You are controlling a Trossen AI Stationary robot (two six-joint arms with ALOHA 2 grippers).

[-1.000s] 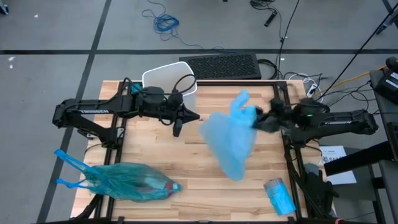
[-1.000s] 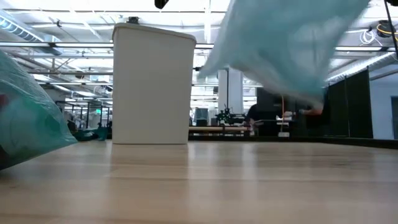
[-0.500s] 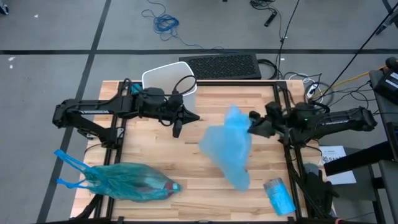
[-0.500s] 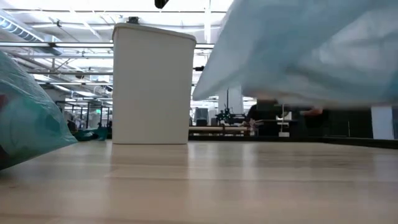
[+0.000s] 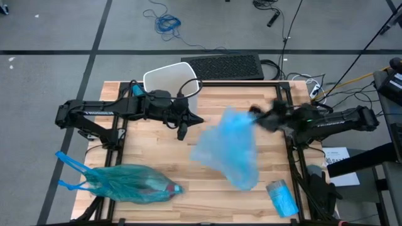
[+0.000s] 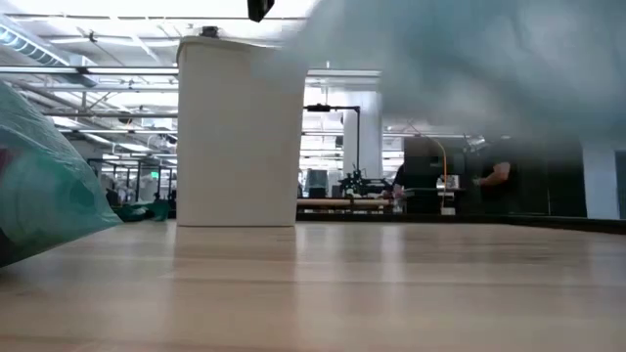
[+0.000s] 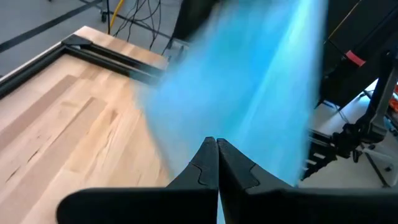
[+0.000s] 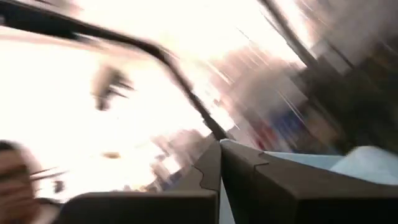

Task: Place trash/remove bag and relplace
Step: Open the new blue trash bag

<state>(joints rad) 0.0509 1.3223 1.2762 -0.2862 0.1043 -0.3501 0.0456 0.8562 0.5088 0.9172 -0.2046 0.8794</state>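
Holding a fresh pale blue bag [image 5: 229, 147] in the middle of the frame, the right claw [image 5: 256, 117] pressed together on its upper edge, the rest billowing and hanging down toward the table [image 5: 157, 157]. Waiting just left of the bag, the left claw [image 5: 183, 129] with fingers pressed together on nothing, pointing at the blue film in its wrist view. Standing at the upper left of the table, the white bin [image 5: 171, 80], looking without a liner from above. Lying at the lower left, the full teal bag [image 5: 129, 183] with the trash [image 5: 151, 186] inside, tied handles stretching toward the left edge. Resting at the lower right, a small blue roll of bags [image 5: 282, 196].

Judging the fresh bag: very light, thin, soft, probably slippery and easy to tear, changing shape with every swing. Taking hold best at the rim of the mouth, one claw on each side, and stretching it open before lowering over the bin.
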